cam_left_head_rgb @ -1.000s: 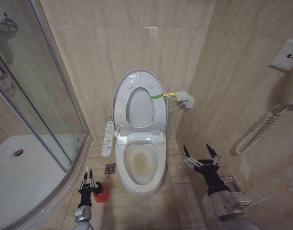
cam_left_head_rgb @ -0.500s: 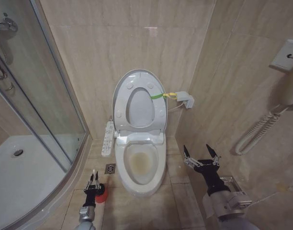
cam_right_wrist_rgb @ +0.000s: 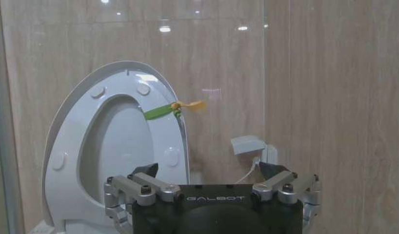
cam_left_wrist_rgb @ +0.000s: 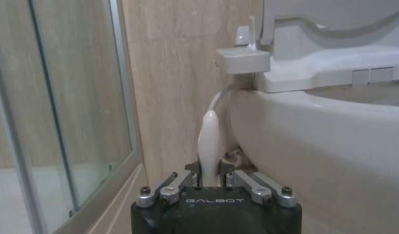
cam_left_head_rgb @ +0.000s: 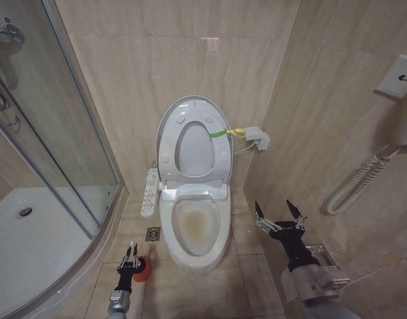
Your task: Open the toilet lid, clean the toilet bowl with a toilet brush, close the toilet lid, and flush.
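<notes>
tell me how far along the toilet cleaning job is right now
Done: the toilet lid stands upright against the wall, leaving the toilet bowl open and yellow-stained. In hand: the left gripper is low beside the red holder, closed on the toilet brush handle. The right gripper hangs open to the right of the bowl. Left: letting go of the brush, closing the lid, flushing.

Toilet brush [cam_left_wrist_rgb: 209,146] bristles — hidden below the left gripper [cam_left_wrist_rgb: 209,178]; red holder [cam_left_head_rgb: 142,268] partly covered.
</notes>
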